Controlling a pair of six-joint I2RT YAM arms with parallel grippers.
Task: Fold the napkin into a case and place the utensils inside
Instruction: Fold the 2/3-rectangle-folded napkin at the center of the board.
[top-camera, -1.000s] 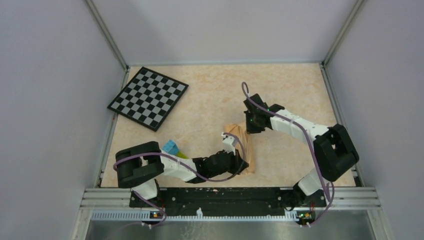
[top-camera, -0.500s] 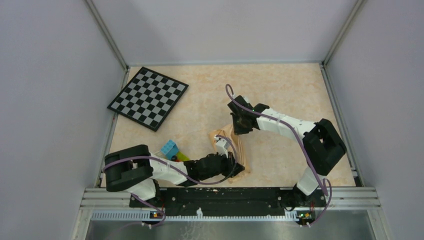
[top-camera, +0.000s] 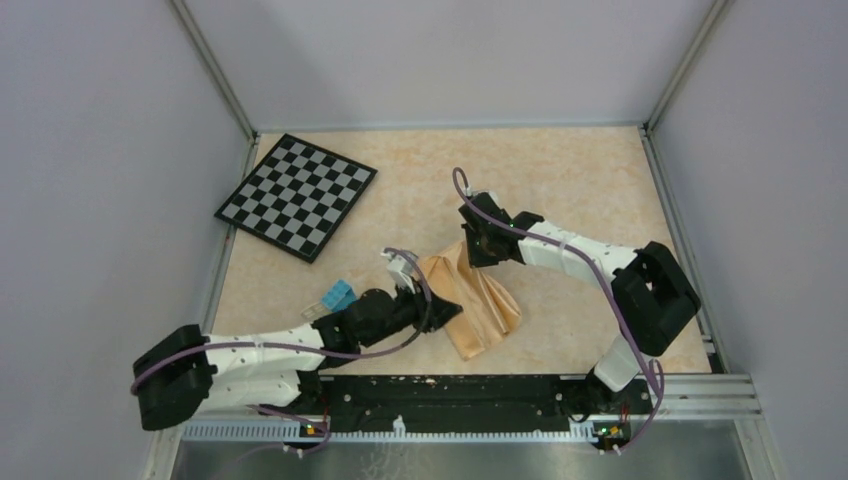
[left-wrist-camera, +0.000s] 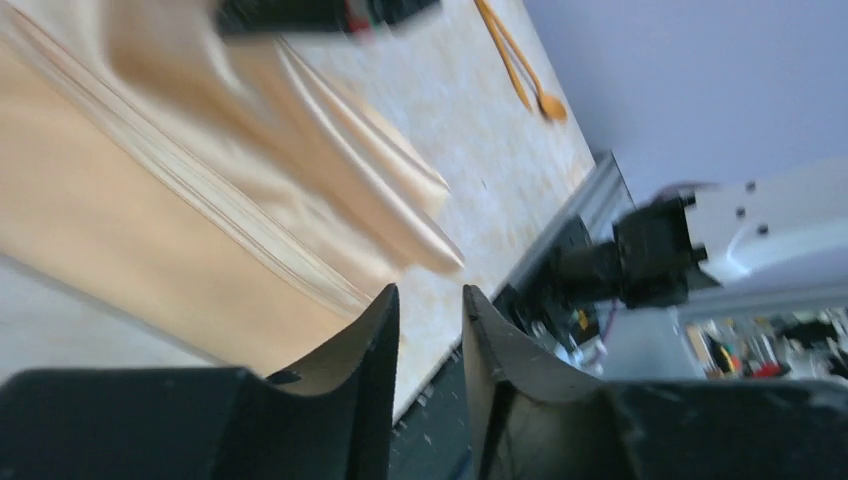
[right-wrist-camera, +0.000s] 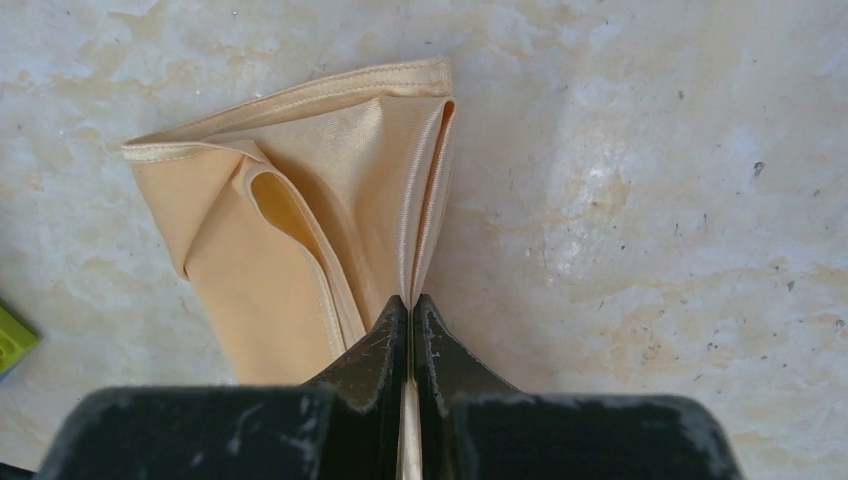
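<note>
The peach-orange napkin (top-camera: 483, 300) lies folded and loosely rumpled at the middle of the table, its layers fanning out in the right wrist view (right-wrist-camera: 290, 210). My right gripper (top-camera: 478, 250) is at its far end, shut on a hemmed edge of the napkin (right-wrist-camera: 411, 300). At the cloth's left side, my left gripper (top-camera: 443, 308) is open a little, with nothing between its fingers (left-wrist-camera: 430, 300). The napkin (left-wrist-camera: 150, 200) fills that view's upper left. The orange-yellow utensils (left-wrist-camera: 515, 65) lie together on the table beyond it, the spoon's bowl (left-wrist-camera: 552, 108) nearest. They are hidden in the top view.
A black-and-white checkerboard (top-camera: 297, 195) lies at the far left. Coloured toy bricks (top-camera: 340, 297) sit beside my left arm, one green brick (right-wrist-camera: 10, 340) showing at the right wrist view's edge. Grey walls enclose three sides, and a metal rail (top-camera: 460, 390) runs along the near edge.
My left gripper has opened, let go of the napkin and drawn back to the left. The right gripper has carried its edge leftward, and the cloth has spread wider.
</note>
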